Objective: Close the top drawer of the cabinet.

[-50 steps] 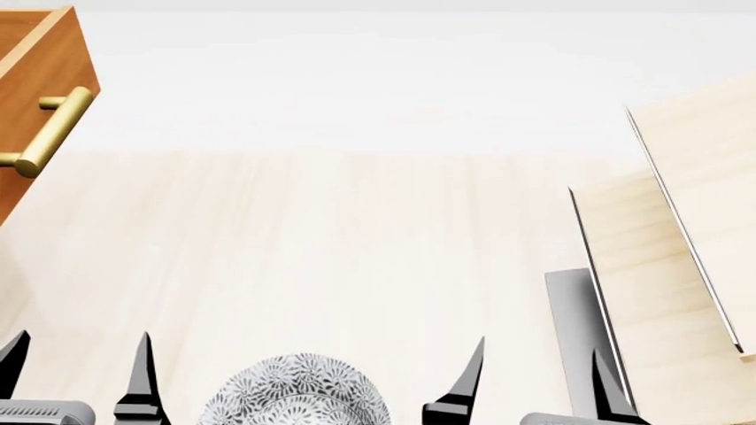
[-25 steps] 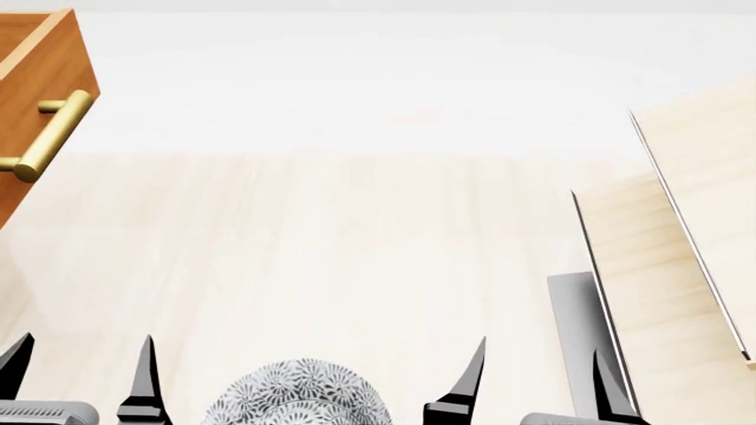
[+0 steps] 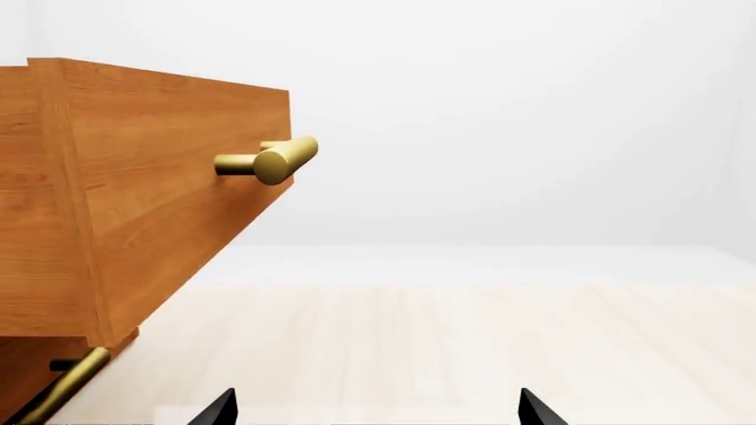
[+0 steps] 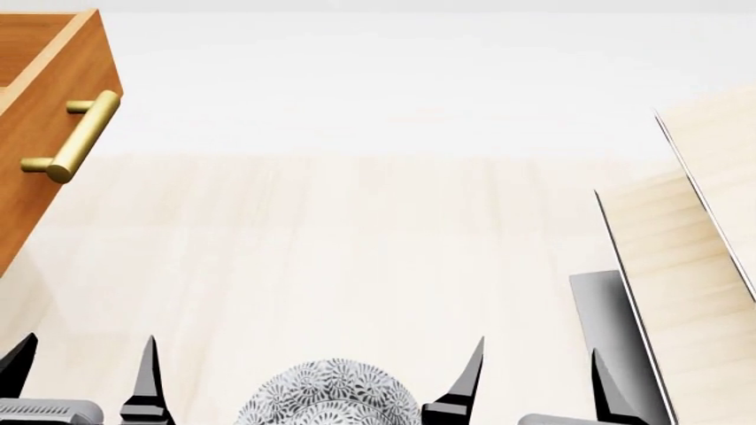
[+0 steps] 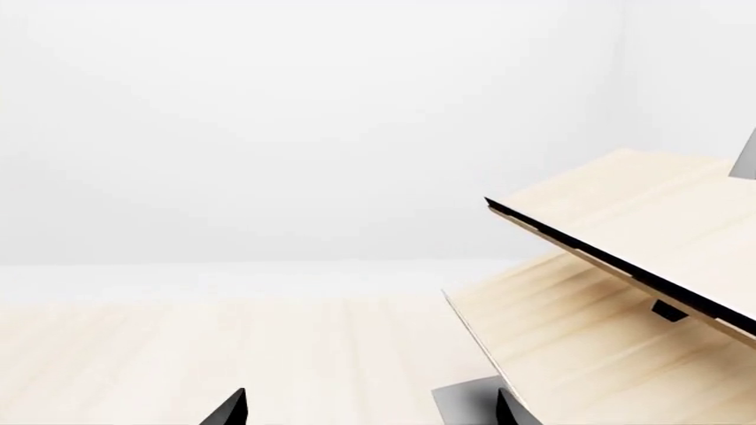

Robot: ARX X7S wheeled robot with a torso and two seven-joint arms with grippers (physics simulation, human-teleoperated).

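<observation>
Seeing the top drawer (image 4: 48, 133) pulled out, I hold both grippers, left (image 4: 83, 376) and right (image 4: 537, 376), spread empty.

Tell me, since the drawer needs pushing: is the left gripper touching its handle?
Apart. The left wrist view shows the left gripper well clear of the brass handle on the top drawer.

The pale wood table (image 4: 354, 239) carries a grey patterned bowl (image 4: 328, 394) at its near edge, the orange-brown cabinet (image 3: 24, 372) at its left edge, and a pale wood tiered shelf (image 4: 697, 266) on a dark base (image 4: 614, 328) at its right edge.
</observation>
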